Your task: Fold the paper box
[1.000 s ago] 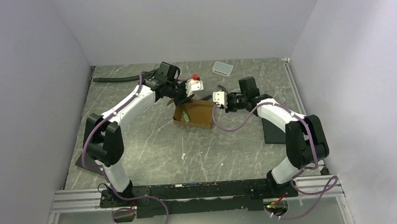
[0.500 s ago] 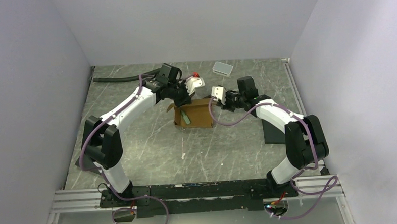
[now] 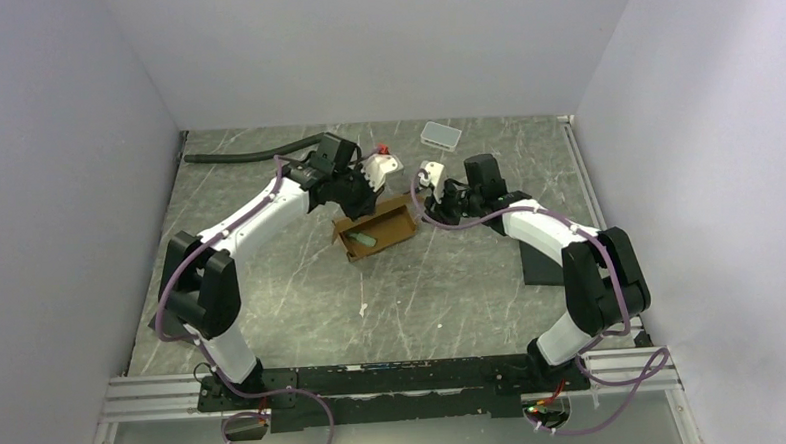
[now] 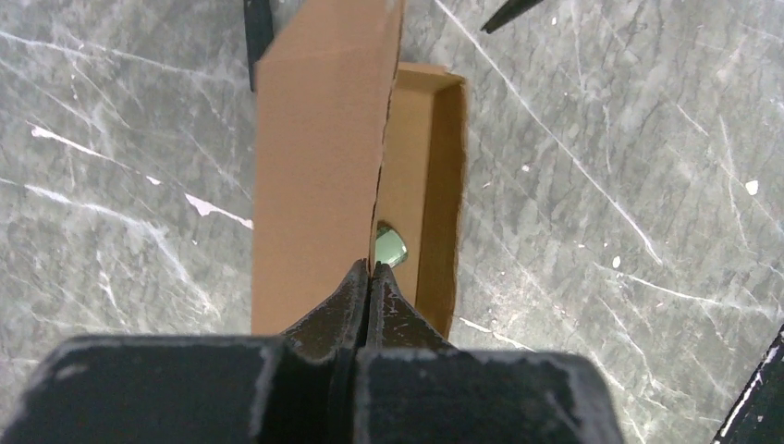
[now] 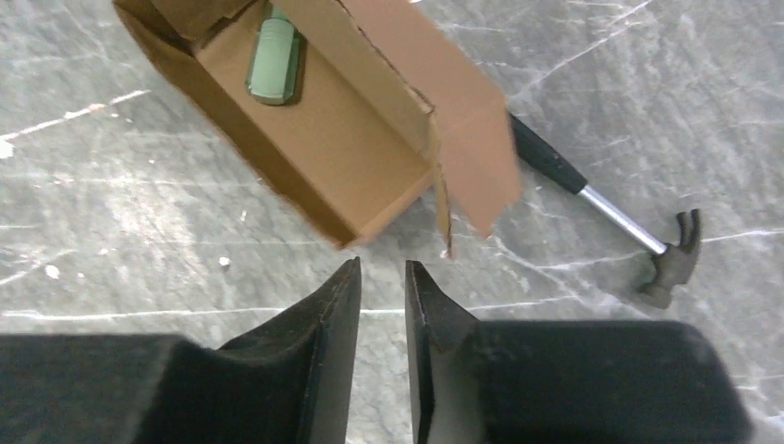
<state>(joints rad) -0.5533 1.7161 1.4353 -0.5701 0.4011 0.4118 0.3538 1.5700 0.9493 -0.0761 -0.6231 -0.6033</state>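
Observation:
The paper box (image 3: 377, 230) is a small brown carton lying askew at mid-table with its top open. A pale green object (image 5: 275, 57) lies inside it. My left gripper (image 4: 370, 268) is shut on the edge of the box's long upright lid panel (image 4: 314, 166), and from above it (image 3: 364, 197) sits at the box's far side. My right gripper (image 5: 381, 268) stands slightly open with nothing between its fingers. It is a short way off the box's right end (image 5: 462, 157) and does not touch it. From above this gripper (image 3: 426, 199) is just right of the carton.
A small hammer (image 5: 601, 208) lies on the table beyond the box's right end. A white-grey tray (image 3: 441, 135) sits at the back, a black hose (image 3: 231, 157) at the back left, and a black slab (image 3: 541, 266) at the right.
The right gripper has let go of the box's right end and opened a little. The left gripper closed on the lid panel, and the box swung round.

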